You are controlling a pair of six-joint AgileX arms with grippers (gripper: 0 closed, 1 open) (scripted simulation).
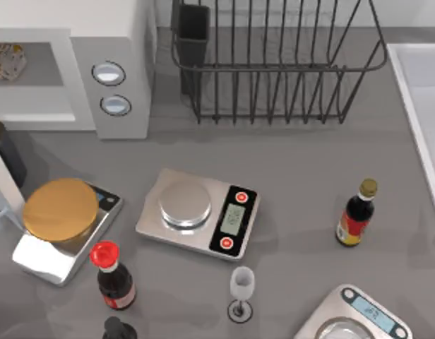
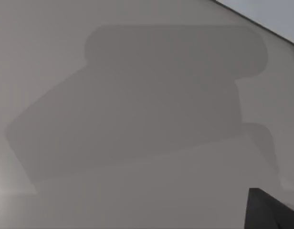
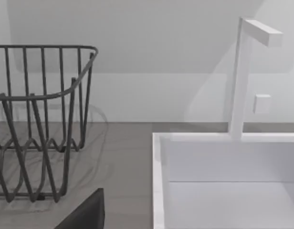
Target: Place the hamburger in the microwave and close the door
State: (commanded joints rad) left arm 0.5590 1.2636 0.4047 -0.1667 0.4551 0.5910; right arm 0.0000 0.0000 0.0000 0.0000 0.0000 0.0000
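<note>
Already the hamburger (image 1: 7, 60) sits inside the microwave (image 1: 111, 42), near its left edge.

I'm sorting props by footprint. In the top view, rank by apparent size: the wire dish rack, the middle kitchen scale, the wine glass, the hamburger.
1. wire dish rack
2. middle kitchen scale
3-4. hamburger and wine glass: alike, and the hamburger is cut off by the picture's edge, so unranked.

The microwave (image 1: 118, 63) is white with a grey cavity and two silver-blue knobs (image 1: 109, 73), and the hamburger (image 1: 6, 60) inside is pale cream with yellow-orange specks. The worktop (image 1: 295, 162) is grey, the wire rack (image 1: 274, 63) dark grey. The middle scale (image 1: 198, 212) is silver with a black panel and red buttons, and a golden-orange disc (image 1: 60, 209) lies on the left scale (image 1: 48, 258).
</note>
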